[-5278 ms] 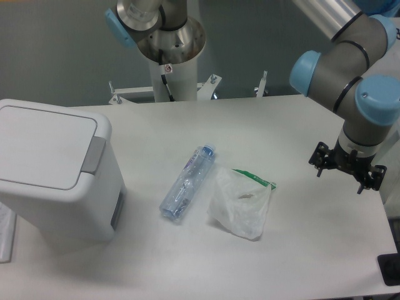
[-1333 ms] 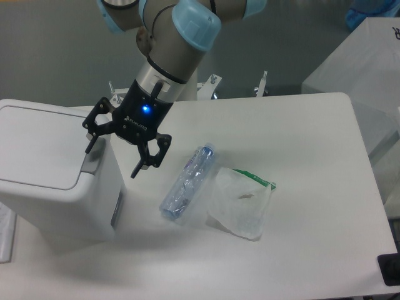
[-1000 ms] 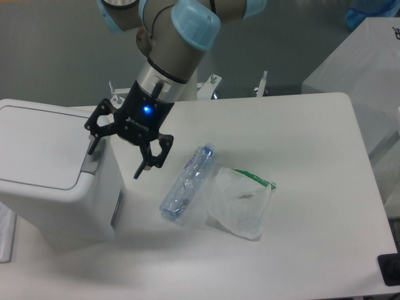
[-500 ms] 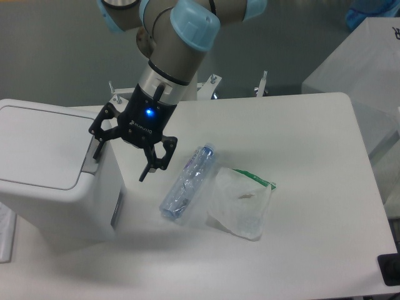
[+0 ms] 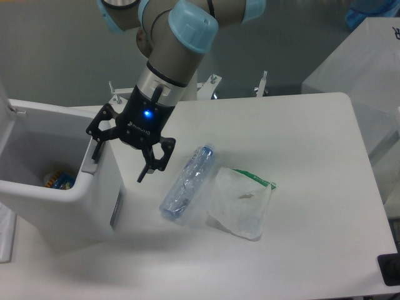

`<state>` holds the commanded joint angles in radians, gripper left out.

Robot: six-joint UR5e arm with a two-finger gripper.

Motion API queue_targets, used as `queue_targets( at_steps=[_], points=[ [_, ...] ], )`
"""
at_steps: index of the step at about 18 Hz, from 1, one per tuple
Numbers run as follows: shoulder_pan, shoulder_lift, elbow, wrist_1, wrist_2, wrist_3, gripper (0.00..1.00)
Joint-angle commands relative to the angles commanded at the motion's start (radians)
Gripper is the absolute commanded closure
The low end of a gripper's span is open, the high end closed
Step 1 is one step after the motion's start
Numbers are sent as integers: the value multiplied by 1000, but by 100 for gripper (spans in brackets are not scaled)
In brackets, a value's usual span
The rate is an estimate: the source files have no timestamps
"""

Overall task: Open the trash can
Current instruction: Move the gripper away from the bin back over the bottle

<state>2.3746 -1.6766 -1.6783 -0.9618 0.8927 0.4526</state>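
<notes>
The trash can (image 5: 59,206) stood at the left edge of the counter (image 5: 300,250), and it was open: its lid (image 5: 5,103) was swung up at the far left, mostly out of the picture, and the inside of the bin showed, with a small colourful piece of rubbish (image 5: 56,180) lying at the bottom. The hand (image 5: 119,164) hung over the can's right rim, its black fingers spread wide apart and holding nothing; one finger (image 5: 97,147) pointed down at the grey push tab (image 5: 92,167) on the rim, seemingly touching it, while the other reached down beside the can's right wall, above the counter. A blue light glowed on the hand's body. The arm (image 5: 178,44) came down to it from the top of the view, with light blue joint caps. To the right of the can, a clear plastic bottle (image 5: 187,182) with a blue cap lay on its side on the counter, and just beside it, touching or nearly so, lay a crumpled clear plastic bag (image 5: 240,203) with a green strip along its top edge.
</notes>
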Motion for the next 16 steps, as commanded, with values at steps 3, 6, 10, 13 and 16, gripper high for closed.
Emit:
queue_targets(
  at_steps=[3,6,10,13,16],
  points=[
    [9,-9,58,0,27,0,0],
    [54,-43,104,2,98,21,0],
    [158,-106,146,2,144,127,0],
    [202,-175,175,0,172,257,0],
    [206,-233,233,-5,322,307,0]
  ],
)
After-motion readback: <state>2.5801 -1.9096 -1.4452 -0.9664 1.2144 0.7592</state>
